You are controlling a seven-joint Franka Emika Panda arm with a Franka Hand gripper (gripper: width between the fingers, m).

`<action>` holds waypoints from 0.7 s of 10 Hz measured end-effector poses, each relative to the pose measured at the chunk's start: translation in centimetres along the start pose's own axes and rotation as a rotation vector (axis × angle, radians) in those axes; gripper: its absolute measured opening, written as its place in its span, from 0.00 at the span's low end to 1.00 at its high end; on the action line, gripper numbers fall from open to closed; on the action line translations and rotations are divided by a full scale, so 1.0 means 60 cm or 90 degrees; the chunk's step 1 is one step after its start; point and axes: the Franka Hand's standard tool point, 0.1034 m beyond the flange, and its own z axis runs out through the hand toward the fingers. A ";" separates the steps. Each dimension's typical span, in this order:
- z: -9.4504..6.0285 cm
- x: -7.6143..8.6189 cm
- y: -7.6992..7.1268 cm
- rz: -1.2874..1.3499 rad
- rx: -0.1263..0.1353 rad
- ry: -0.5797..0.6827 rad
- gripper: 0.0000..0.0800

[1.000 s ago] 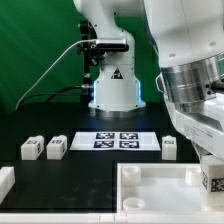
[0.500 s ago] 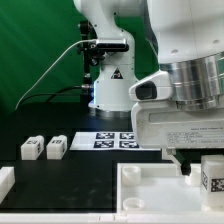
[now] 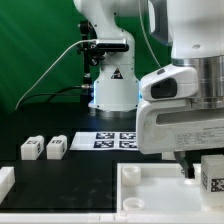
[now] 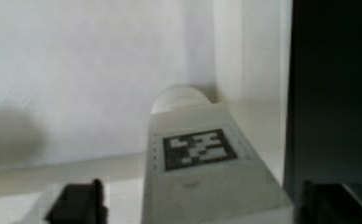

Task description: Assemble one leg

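Black fingers [image 4: 75, 203] of the tool [image 4: 204, 200] stand wide, one on either side of the tagged white leg [image 4: 199, 150], with a slim gap showing on each side. In the exterior view that leg sits at four o'clock, over the rimmed white tray [image 3: 150, 190]; whether it touches the tray's floor I cannot tell. At eight o'clock a spare leg [image 3: 30, 149] and its twin [image 3: 56, 147] lie on the dark bench [image 3: 90, 172], and the marker board [image 3: 115, 140] lies near centre.

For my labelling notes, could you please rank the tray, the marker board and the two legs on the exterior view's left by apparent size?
1. Tray, cropped and nearest the camera.
2. Marker board, partly hidden.
3. Outer leg and inner leg: alike, so not ranked.
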 end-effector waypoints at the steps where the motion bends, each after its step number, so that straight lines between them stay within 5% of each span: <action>1: 0.000 -0.001 -0.002 0.078 0.005 -0.001 0.54; 2: 0.000 -0.001 -0.002 0.124 0.006 -0.002 0.37; 7: 0.004 0.001 -0.005 0.749 0.033 -0.017 0.37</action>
